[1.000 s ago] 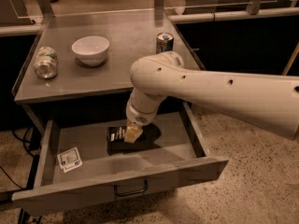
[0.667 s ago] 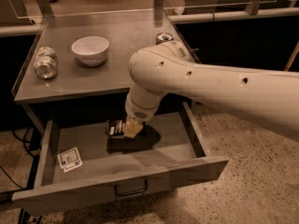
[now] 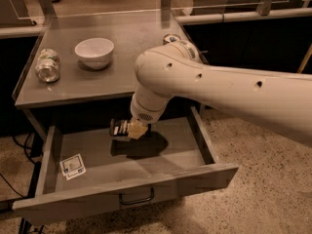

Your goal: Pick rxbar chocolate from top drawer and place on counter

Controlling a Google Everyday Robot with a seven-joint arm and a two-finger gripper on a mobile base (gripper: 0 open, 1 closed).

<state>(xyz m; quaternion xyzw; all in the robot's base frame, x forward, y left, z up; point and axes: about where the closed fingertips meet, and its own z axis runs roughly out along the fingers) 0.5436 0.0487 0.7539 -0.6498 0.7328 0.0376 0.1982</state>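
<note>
The top drawer (image 3: 161, 165) is pulled open below the counter (image 3: 131, 38). My gripper (image 3: 134, 129) hangs inside the drawer space, shut on the rxbar chocolate (image 3: 119, 128), a black bar with white lettering. The bar is held level, lifted above the drawer floor, and its shadow lies on the floor below it. The bar sticks out to the left of my fingers. My white arm reaches in from the right and crosses over the drawer's right side.
A small white card with blue print (image 3: 72, 166) lies in the drawer's left front. On the counter stand a white bowl (image 3: 94, 51), a silver can on its side (image 3: 47, 65) at the left and a can (image 3: 171, 38) partly behind my arm. The drawer handle (image 3: 136, 198) faces front.
My gripper has risen with the rxbar chocolate, which has left the drawer floor. The arm's elbow has swung up and over the counter's right edge, hiding most of the can.
</note>
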